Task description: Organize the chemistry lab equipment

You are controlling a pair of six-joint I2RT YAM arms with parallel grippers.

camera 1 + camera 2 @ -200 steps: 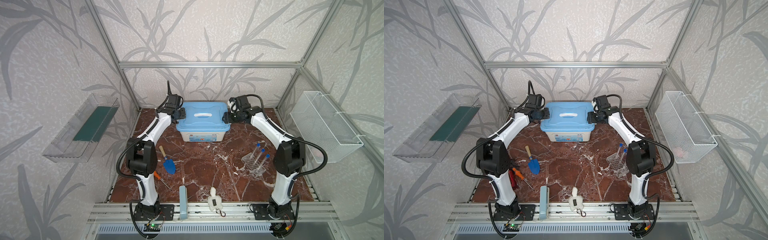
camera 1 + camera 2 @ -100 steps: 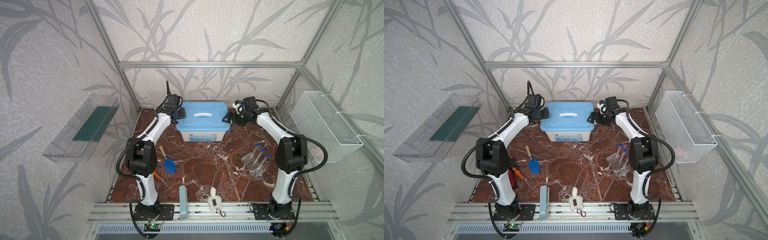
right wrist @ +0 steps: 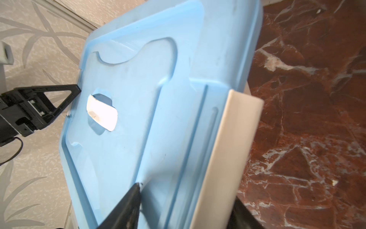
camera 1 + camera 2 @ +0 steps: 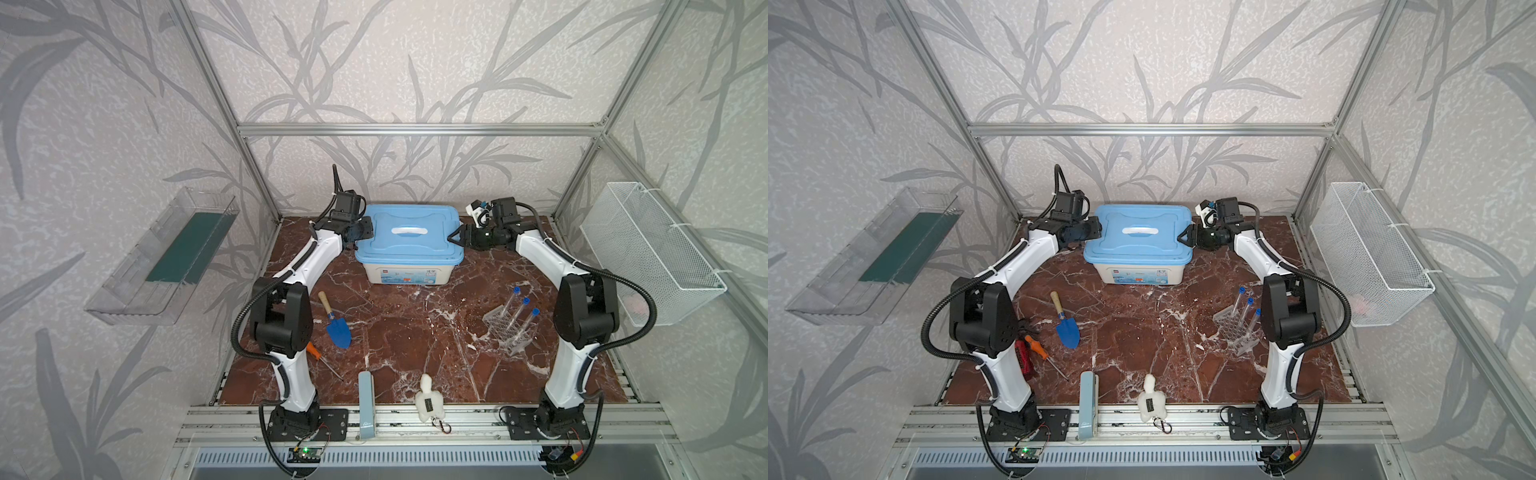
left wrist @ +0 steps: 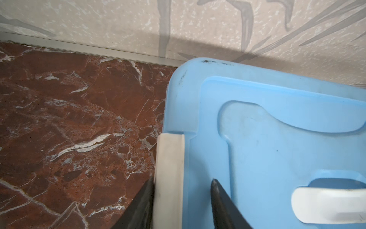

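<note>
Three clear blue-capped tubes (image 4: 519,309) stand tilted in a clear perforated rack (image 4: 508,329) at the right of the table, seen in both top views. Both grippers are far from them, at a white box with a blue lid (image 4: 409,245) at the back. My left gripper (image 5: 183,179) is open astride the box's white left latch (image 5: 169,168); the outer finger touches the latch and the inner one lies over the lid. My right gripper (image 3: 187,192) is open astride the white right latch (image 3: 233,148), with its inner fingertip on the lid.
A blue trowel (image 4: 337,330) and an orange-handled screwdriver (image 4: 322,359) lie left of centre. A pale blue bar (image 4: 365,401) and a white plush toy (image 4: 428,401) sit at the front edge. A wire basket (image 4: 648,253) hangs on the right wall and a clear shelf (image 4: 166,253) on the left.
My right wrist has swung outward to the right while its fingertips stay at the box's right end. The left arm has not moved.
</note>
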